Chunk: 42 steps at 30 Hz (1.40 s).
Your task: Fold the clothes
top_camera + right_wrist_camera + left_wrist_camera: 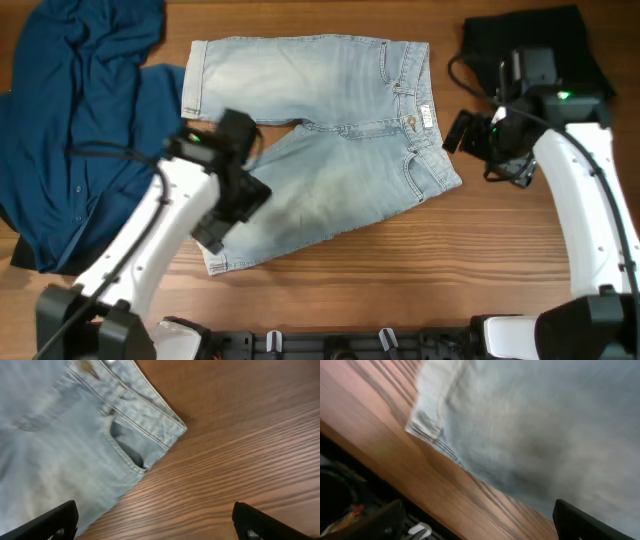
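The pale-blue denim pants [330, 130] lie flat on the wooden table, waistband to the right, legs pointing left and spread apart. My left gripper [215, 240] hovers over the near leg's hem, open and empty; the left wrist view shows the hem corner [427, 425] and the denim [545, 425] below it. My right gripper [460, 132] is open and empty just right of the waistband; the right wrist view shows the front pocket [125, 445] and the waistband corner [172, 422] with bare wood between the fingers.
A dark-blue shirt [80, 120] lies crumpled at the left. A black garment [530, 45] lies at the back right, behind my right arm. The table's front edge [380, 460] runs close to the near leg's hem.
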{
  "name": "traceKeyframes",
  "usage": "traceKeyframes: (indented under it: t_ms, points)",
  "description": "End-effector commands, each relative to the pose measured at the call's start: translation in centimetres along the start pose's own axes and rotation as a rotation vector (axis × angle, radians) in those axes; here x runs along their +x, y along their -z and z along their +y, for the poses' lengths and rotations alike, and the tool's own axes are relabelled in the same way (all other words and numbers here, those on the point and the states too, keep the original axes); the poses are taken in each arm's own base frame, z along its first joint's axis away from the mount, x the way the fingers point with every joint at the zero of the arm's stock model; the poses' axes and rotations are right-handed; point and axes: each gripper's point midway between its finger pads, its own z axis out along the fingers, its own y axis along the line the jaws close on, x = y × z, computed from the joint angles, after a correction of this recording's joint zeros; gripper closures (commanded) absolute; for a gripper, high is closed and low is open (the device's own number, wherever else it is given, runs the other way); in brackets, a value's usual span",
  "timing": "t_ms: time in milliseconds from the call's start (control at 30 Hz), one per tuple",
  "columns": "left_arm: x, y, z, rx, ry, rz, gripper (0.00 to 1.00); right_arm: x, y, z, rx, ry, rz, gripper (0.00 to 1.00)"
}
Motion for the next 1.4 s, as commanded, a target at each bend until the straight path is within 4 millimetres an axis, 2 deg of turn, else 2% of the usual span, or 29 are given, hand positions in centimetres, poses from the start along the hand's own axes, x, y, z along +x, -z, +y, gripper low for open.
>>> traceKeyframes:
  t_ms: [0, 167, 300, 467, 600, 800, 933, 1067, 1200, 1367]
  points:
    - [3.2, -3.4, 1.3, -0.049, 0.041, 0.063, 0.05, 1.7, -3.0, 0.0, -0.013, -0.011, 0.075, 0.01]
    - [4.0, -5.6, 3.2, -0.111, 0.072, 0.085, 0.11, 2.6, -5.1, 0.5, -0.064, 0.009, 0.105, 0.01]
    - [3.8, -7.5, 2.9, -0.075, 0.074, 0.072, 0.13, 3.0, -6.5, 0.5, -0.080, 0.009, 0.106, 0.02]
    - [3.2, -9.9, 5.1, -0.123, 0.197, 0.024, 0.14, 3.5, -7.9, 0.5, -0.093, 0.011, 0.113, 0.02]
    - [2.3, -10.3, 5.8, -0.137, 0.258, -0.017, 0.15, 3.1, -8.0, 0.7, -0.103, 0.037, 0.095, 0.02]
    - [0.4, -10.4, 4.6, -0.078, 0.261, -0.108, 0.15, 2.5, -8.0, 1.0, -0.116, 0.042, 0.069, 0.02]
    - [-0.3, -10.3, 4.7, -0.081, 0.260, -0.148, 0.15, 2.2, -8.0, 1.2, -0.122, 0.063, 0.056, 0.02]
    - [-1.4, -10.2, 5.0, -0.095, 0.257, -0.213, 0.20, 2.0, -8.0, 1.2, -0.125, 0.070, 0.047, 0.02]
    - [-1.5, -10.4, 5.2, -0.098, 0.257, -0.225, 0.27, 1.9, -8.0, 1.3, -0.127, 0.071, 0.044, 0.02]
    - [-1.1, -12.1, 6.0, -0.092, 0.259, -0.207, 0.37, 1.9, -8.0, 1.3, -0.128, 0.071, 0.042, 0.03]
